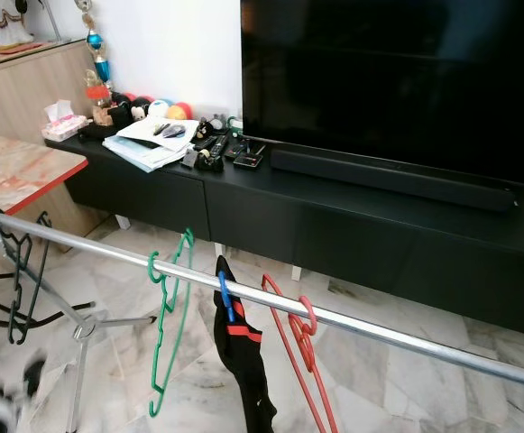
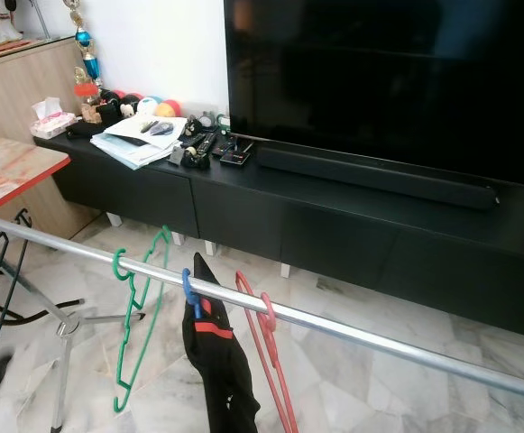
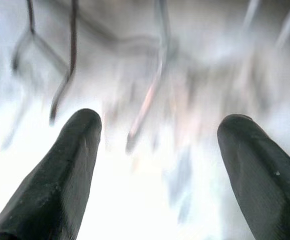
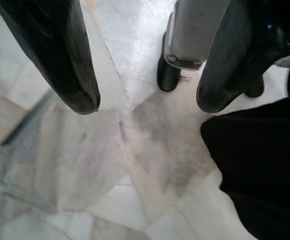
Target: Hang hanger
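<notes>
A silver rail (image 1: 352, 323) crosses in front of me, sloping down to the right. A green hanger (image 1: 164, 320) and a red hanger (image 1: 302, 347) hang on it. Between them a black garment (image 1: 243, 361) hangs from a blue hanger (image 1: 226, 297). A black hanger (image 1: 16, 280) hangs near the rail's left end. My left gripper (image 3: 159, 125) is open and empty, and its view is blurred, with thin hanger shapes beyond it. My right gripper (image 4: 147, 105) is open and empty above the marble floor, with black cloth (image 4: 259, 170) beside it.
A long black TV cabinet (image 1: 352, 225) with a large TV (image 1: 397, 81) stands behind the rail. Papers, balls and remotes (image 1: 158, 135) clutter its left end. A red-edged table (image 1: 18, 176) is at the left. The rack's legs (image 1: 86, 338) spread over the floor.
</notes>
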Motion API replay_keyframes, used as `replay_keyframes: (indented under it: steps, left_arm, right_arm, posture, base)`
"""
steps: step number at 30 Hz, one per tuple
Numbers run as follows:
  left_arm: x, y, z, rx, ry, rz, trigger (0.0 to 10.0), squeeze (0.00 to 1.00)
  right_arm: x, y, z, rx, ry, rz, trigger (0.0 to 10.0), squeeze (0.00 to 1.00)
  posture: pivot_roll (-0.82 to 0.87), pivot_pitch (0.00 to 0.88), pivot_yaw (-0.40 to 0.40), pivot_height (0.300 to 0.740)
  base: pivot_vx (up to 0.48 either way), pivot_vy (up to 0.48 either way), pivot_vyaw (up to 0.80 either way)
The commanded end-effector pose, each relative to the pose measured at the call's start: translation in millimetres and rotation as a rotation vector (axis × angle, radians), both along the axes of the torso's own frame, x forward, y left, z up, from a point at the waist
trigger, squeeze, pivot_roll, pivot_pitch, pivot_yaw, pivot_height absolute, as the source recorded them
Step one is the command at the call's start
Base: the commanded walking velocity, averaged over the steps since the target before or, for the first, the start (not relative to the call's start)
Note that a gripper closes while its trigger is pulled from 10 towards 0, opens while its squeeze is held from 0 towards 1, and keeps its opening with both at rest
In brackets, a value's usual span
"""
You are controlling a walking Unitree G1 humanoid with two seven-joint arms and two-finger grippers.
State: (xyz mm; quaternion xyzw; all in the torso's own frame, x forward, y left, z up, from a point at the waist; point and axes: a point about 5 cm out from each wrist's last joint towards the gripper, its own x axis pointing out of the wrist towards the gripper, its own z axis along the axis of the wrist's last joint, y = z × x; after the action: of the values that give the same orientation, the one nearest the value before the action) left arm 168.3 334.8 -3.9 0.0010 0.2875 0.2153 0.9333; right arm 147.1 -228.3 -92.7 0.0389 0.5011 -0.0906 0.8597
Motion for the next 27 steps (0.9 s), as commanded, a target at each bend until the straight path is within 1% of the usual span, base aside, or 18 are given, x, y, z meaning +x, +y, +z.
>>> replay_keyframes:
  steps: [1, 2, 3, 5, 7, 9, 10, 11, 13, 15, 22, 27]
  left_arm:
    - [-11.5, -23.2, -27.9, 0.010, 0.179, -0.166, 10.0, 0.00]
    - [-17.9, -33.8, -39.9, 0.007, 0.261, -0.234, 10.0, 0.00]
    - [-22.4, -40.2, -46.9, 0.004, 0.311, -0.274, 10.0, 0.00]
    - [-28.7, -60.0, -61.5, -0.046, 0.355, -0.334, 10.0, 0.00]
    - [-34.0, -79.3, -73.9, -0.057, 0.407, -0.407, 10.0, 0.00]
    - [-38.6, -91.5, -82.0, -0.053, 0.453, -0.455, 10.0, 0.00]
    - [-40.1, -94.0, -84.2, -0.051, 0.466, -0.463, 10.0, 0.00]
    - [-41.4, -98.4, -86.9, -0.067, 0.471, -0.445, 10.0, 0.00]
    - [-41.2, -101.5, -88.2, -0.083, 0.468, -0.442, 10.0, 0.00]
    - [-40.0, -102.7, -88.9, -0.078, 0.471, -0.461, 10.0, 0.00]
    - [-36.3, -100.5, -88.9, -0.067, 0.473, -0.460, 10.0, 0.00]
    - [-36.1, -99.1, -88.6, -0.065, 0.468, -0.459, 10.0, 0.00]
  right_arm:
    - [1.1, 1.2, 0.1, 0.002, -0.003, 0.000, 10.0, 0.00]
    - [1.1, 1.3, 0.1, 0.001, -0.003, -0.001, 10.0, 0.00]
    - [1.2, 1.3, 0.1, 0.001, -0.003, -0.002, 10.0, 0.00]
    - [1.1, 1.1, 0.2, 0.001, -0.004, -0.007, 10.0, 0.00]
    - [1.3, 0.5, 0.4, -0.001, -0.005, -0.010, 10.0, 0.00]
    - [1.4, -0.3, 0.5, -0.005, -0.005, -0.010, 10.0, 0.00]
    - [1.3, -0.6, 0.6, -0.007, -0.004, -0.009, 10.0, 0.00]
    - [1.1, -0.9, 0.6, -0.009, -0.006, -0.016, 10.0, 0.00]
    - [0.8, -1.0, 0.5, -0.008, -0.009, -0.024, 10.0, 0.00]
    - [0.5, -1.3, 0.5, -0.010, -0.007, -0.025, 10.0, 0.00]
    - [-0.1, -0.9, 0.1, -0.009, -0.006, -0.028, 10.0, 0.00]
    - [-0.3, -0.7, 0.1, -0.007, -0.006, -0.028, 10.0, 0.00]
  posture:
    - [0.18, 0.000, -0.008, 0.740]
    - [0.17, 0.000, -0.008, 0.740]
    - [0.17, 0.000, -0.008, 0.740]
    - [0.17, 0.000, -0.006, 0.740]
    - [0.16, 0.000, -0.011, 0.740]
    - [0.15, 0.000, -0.011, 0.740]
    - [0.15, 0.000, -0.011, 0.740]
    - [0.14, 0.000, -0.006, 0.740]
    - [0.13, 0.000, -0.001, 0.740]
    - [0.13, 0.000, 0.000, 0.740]
    - [0.13, 0.000, 0.005, 0.740]
    - [0.13, 0.000, 0.004, 0.740]
  base:
    - [0.000, 0.000, 0.00]
    - [0.000, 0.000, 0.00]
    - [0.000, 0.000, 0.00]
    - [0.000, 0.000, 0.00]
    - [0.000, 0.000, 0.00]
    - [0.000, 0.000, 0.00]
    - [0.000, 0.000, 0.00]
    - [0.000, 0.000, 0.00]
    - [0.000, 0.000, 0.00]
    - [0.000, 0.000, 0.00]
    - [0.000, 0.000, 0.00]
    - [-0.252, 0.000, 0.00]
